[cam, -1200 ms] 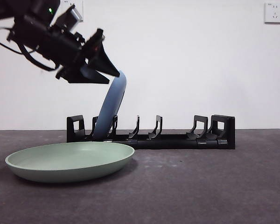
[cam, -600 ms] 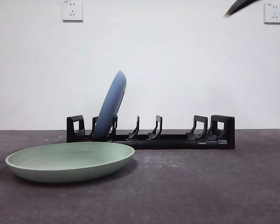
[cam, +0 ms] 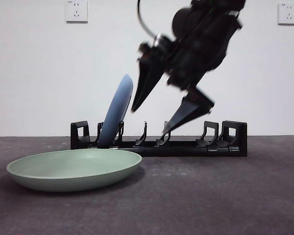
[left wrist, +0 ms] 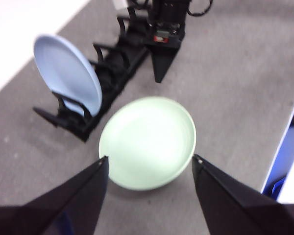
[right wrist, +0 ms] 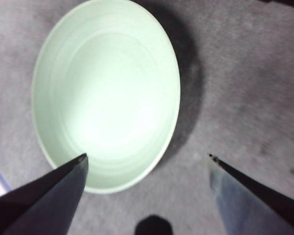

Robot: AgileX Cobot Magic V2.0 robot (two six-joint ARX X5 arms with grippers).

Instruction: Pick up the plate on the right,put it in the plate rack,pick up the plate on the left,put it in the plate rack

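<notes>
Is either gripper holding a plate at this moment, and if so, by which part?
Nothing is held. The right gripper, jaws open, hangs in front of the rack; the left gripper is open too. The green plate lies on the table, and the blue plate stands in the plate rack.

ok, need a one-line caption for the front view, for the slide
Open right gripper descends before the plate rack, blue plate already slotted, green plate flat on the table.

The right gripper [cam: 149, 122] is smeared with motion blur in the front view, and its arm runs off the top edge at one o'clock. It covers part of the plate rack [cam: 225, 142] behind. The blue plate [cam: 116, 113] hides its own slot.
</notes>
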